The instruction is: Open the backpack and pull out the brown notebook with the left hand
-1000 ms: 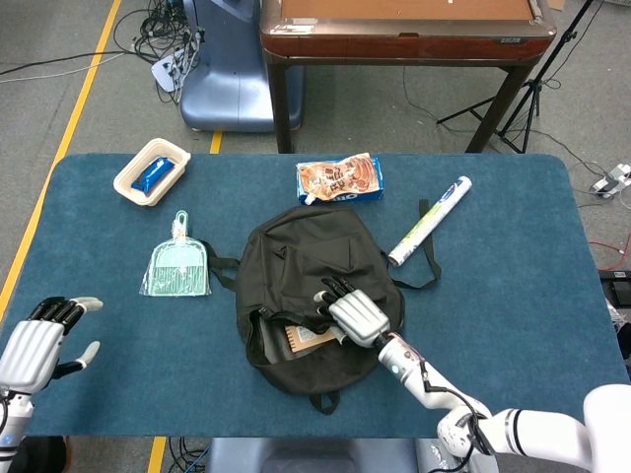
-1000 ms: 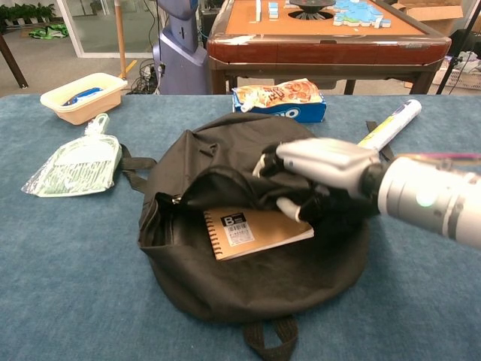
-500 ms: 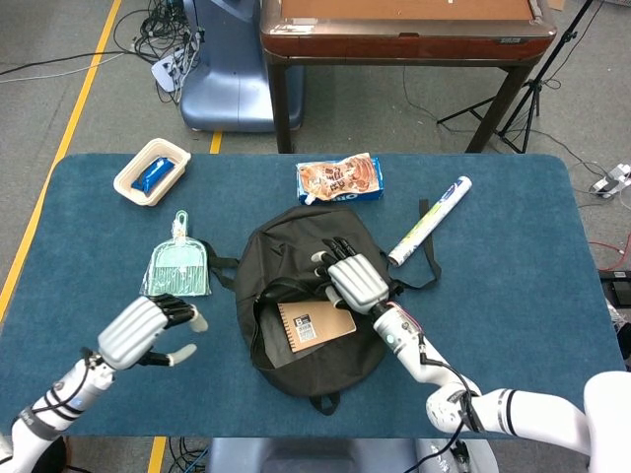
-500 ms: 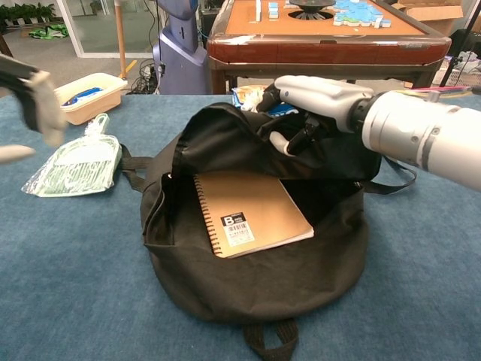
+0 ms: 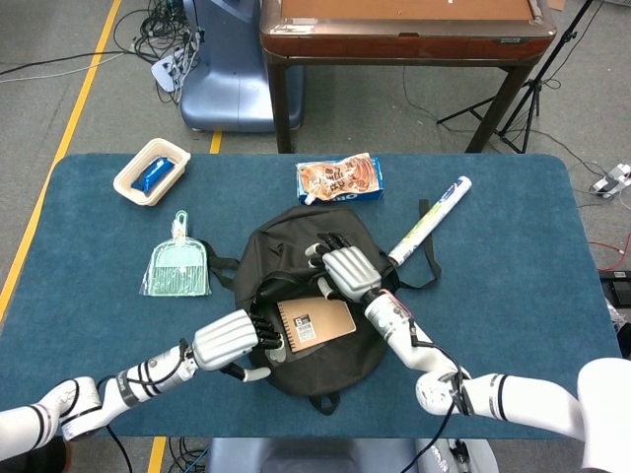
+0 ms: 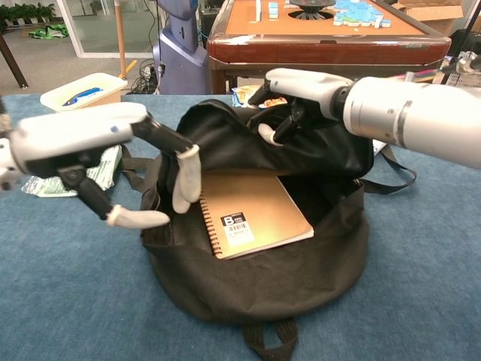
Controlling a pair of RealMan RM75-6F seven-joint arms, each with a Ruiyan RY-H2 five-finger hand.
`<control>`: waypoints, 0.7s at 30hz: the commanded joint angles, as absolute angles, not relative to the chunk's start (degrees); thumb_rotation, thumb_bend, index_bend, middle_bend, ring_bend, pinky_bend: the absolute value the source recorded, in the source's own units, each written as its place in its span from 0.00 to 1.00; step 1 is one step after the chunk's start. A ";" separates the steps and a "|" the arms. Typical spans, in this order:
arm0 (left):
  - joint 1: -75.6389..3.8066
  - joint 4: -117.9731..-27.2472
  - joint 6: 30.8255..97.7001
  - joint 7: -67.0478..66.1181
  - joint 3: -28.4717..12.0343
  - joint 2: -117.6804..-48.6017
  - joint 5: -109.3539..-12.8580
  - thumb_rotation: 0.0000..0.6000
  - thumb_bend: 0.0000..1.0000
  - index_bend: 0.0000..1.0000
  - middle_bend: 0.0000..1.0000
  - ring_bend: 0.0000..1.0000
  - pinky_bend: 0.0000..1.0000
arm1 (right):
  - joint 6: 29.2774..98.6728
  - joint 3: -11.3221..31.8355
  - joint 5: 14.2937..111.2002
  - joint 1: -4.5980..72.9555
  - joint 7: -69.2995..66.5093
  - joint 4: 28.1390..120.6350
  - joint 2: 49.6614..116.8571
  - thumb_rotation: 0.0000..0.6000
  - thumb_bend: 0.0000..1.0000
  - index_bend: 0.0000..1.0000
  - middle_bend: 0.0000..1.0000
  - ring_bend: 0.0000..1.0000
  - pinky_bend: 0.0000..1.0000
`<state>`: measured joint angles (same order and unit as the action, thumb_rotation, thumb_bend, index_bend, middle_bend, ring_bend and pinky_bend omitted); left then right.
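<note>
Right hand [image 6: 289, 101] grips the black backpack [image 6: 301, 278] flap, holding it up – brown notebook [image 6: 252, 210] lies exposed inside the opening. Left hand [image 6: 113, 162] is open w/ fingers spread, at the notebook's spiral edge – nothing held.

backpack [image 6: 316, 271]: matt black cloth | notebook [image 6: 252, 210]: brown paper cover
</note>
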<state>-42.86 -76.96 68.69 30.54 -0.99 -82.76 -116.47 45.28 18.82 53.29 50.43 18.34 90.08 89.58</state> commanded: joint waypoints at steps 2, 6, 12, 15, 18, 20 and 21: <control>-45.87 -69.28 66.50 31.02 -0.36 -88.39 -114.52 1.00 0.27 0.48 0.53 0.48 0.48 | 45.02 18.88 52.28 51.63 17.99 89.66 89.46 1.00 0.62 0.58 0.24 0.00 0.00; -47.00 -62.39 66.48 31.54 0.59 -92.20 -113.27 1.00 0.27 0.47 0.51 0.48 0.48 | 46.01 18.50 52.60 52.38 17.87 88.91 89.75 1.00 0.61 0.58 0.24 0.00 0.00; -48.21 -53.32 67.91 30.08 2.74 -96.81 -113.61 1.00 0.27 0.37 0.40 0.35 0.38 | 45.69 18.19 51.63 53.78 17.57 87.73 89.97 1.00 0.58 0.58 0.24 0.00 0.00; -48.79 -49.19 68.98 28.05 3.54 -98.85 -114.04 1.00 0.27 0.30 0.29 0.25 0.29 | 45.72 17.88 51.54 54.25 17.31 87.45 90.17 1.00 0.58 0.58 0.24 0.00 0.00; -49.27 -45.61 69.73 26.64 4.43 -100.66 -114.23 1.00 0.27 0.23 0.21 0.20 0.24 | 45.67 17.56 51.27 54.55 16.85 86.93 90.40 1.00 0.58 0.58 0.24 0.00 0.00; -49.67 -43.45 69.99 25.30 5.04 -101.71 -114.53 1.00 0.27 0.20 0.18 0.17 0.22 | 45.53 17.35 50.94 54.77 16.69 86.50 90.52 1.00 0.57 0.58 0.24 0.00 0.00; -49.84 -42.16 70.04 24.72 5.41 -102.43 -114.54 1.00 0.27 0.19 0.17 0.16 0.21 | 45.48 17.24 50.71 54.93 16.64 86.25 90.58 1.00 0.57 0.58 0.24 0.00 0.00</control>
<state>-49.25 -44.03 69.55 26.09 4.50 -101.02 -114.26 45.54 17.34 50.85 54.81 16.71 86.39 90.51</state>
